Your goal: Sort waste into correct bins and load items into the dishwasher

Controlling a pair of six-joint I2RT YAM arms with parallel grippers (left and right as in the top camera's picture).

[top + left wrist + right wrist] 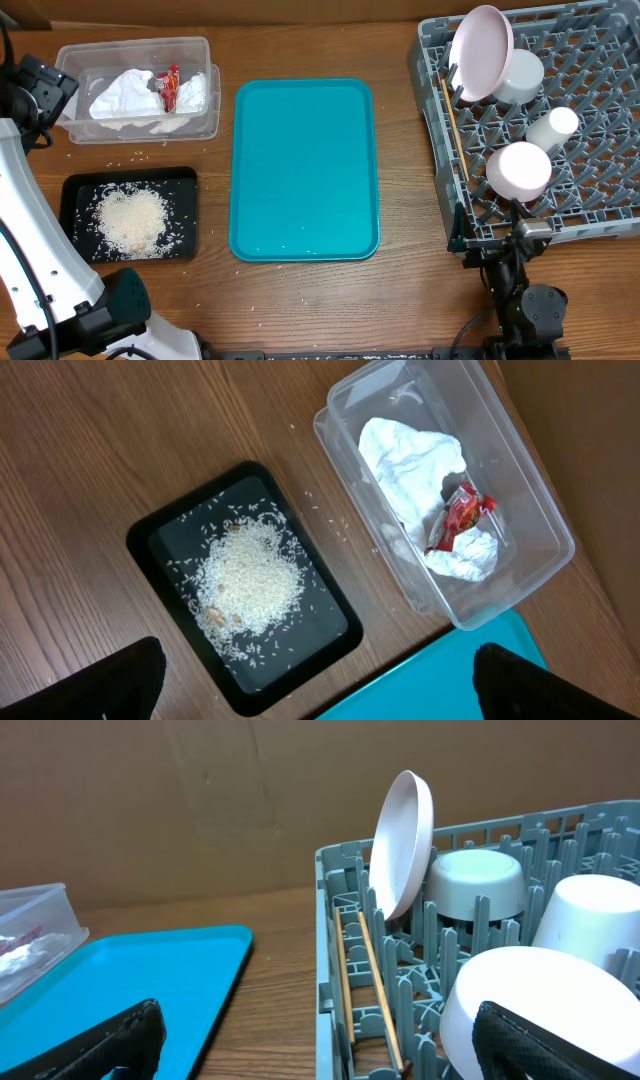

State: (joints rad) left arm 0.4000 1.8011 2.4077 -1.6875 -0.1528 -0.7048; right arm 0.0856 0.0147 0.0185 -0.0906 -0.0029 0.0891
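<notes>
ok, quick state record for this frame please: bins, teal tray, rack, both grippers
bin 1: clear tub holds napkin and red packet
bin 2: black tray holds rice; stray grains on table nearby
teal tray: no dishes on it
rack: plate on edge, bowl, cup, white round dish, chopsticks along the side nearest the teal tray
left gripper: open, empty, over the bins
right gripper: open, empty, by the rack

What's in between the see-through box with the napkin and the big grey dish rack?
The teal tray lies flat between the clear tub and the dish rack, touching neither. The overhead view shows it.
</notes>
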